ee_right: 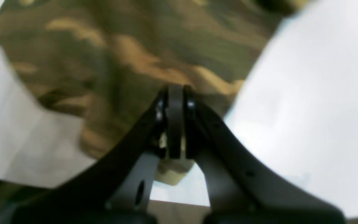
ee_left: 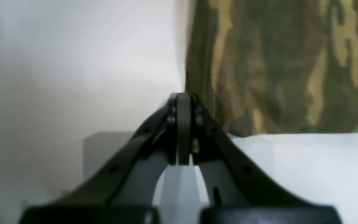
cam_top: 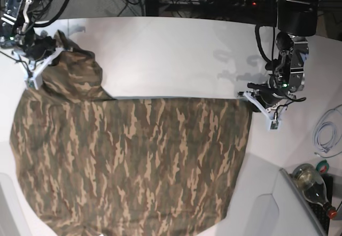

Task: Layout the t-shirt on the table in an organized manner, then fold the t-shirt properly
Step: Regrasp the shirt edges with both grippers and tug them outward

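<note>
The camouflage t-shirt (cam_top: 133, 161) lies spread over the near half of the white table (cam_top: 176, 48), its far left part bunched and lifted. At the shirt's far right corner, my left gripper (cam_top: 250, 97) is shut on the cloth. In the left wrist view its fingertips (ee_left: 183, 96) press together beside the t-shirt's edge (ee_left: 275, 62), with a sliver of fabric pinched between the pads. My right gripper (cam_top: 56, 51) holds the raised left bunch. From the right wrist camera, the right gripper (ee_right: 175, 88) is shut with the t-shirt (ee_right: 120, 56) caught in it and draping away.
A white cable (cam_top: 323, 137) coils at the right edge. A bottle (cam_top: 312, 185) and a white raised panel (cam_top: 267, 204) sit at the near right. A thin dark line runs along the shirt's far edge. Cables and gear lie beyond the far edge.
</note>
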